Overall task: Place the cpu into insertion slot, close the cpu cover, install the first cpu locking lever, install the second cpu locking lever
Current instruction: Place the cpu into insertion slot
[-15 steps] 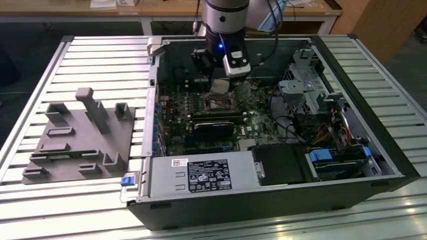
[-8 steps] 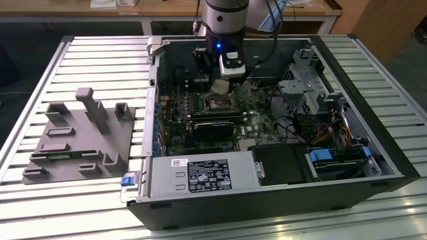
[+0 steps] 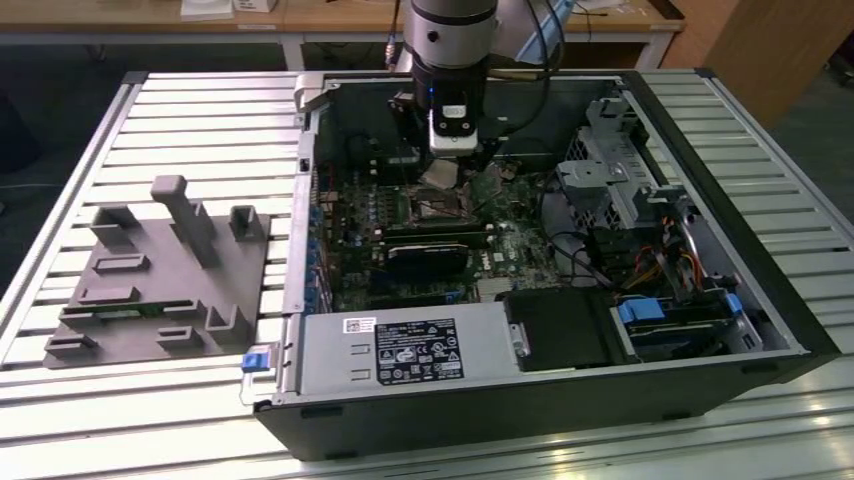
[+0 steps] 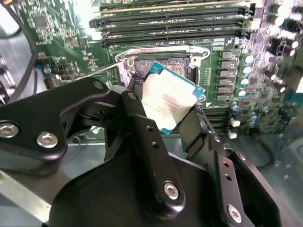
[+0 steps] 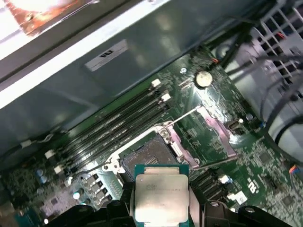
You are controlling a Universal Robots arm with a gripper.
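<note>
Over the green motherboard [image 5: 265,156] inside the open computer case [image 3: 534,400], the gripper [image 4: 166,98] is clamped on two opposite edges of the cpu [image 5: 160,196], holding it above the uncovered insertion slot [image 5: 149,153], with the cpu cover [image 5: 215,130] swung open alongside.

A table [image 3: 200,110] of long silvery metal slats carries everything, and two things lie directly on it. Straight below the pincer [image 3: 447,172] lies a black computer case [image 3: 534,405]. It is set on its side with the open face up, so the pincer hangs within its walls. Well off to the exterior view's left of the pincer, and lower in that view, lies a flat grey plastic block [image 3: 147,285] with several upright posts and slots. The block sits just beside the case's wall. Whether they touch cannot be told.
</note>
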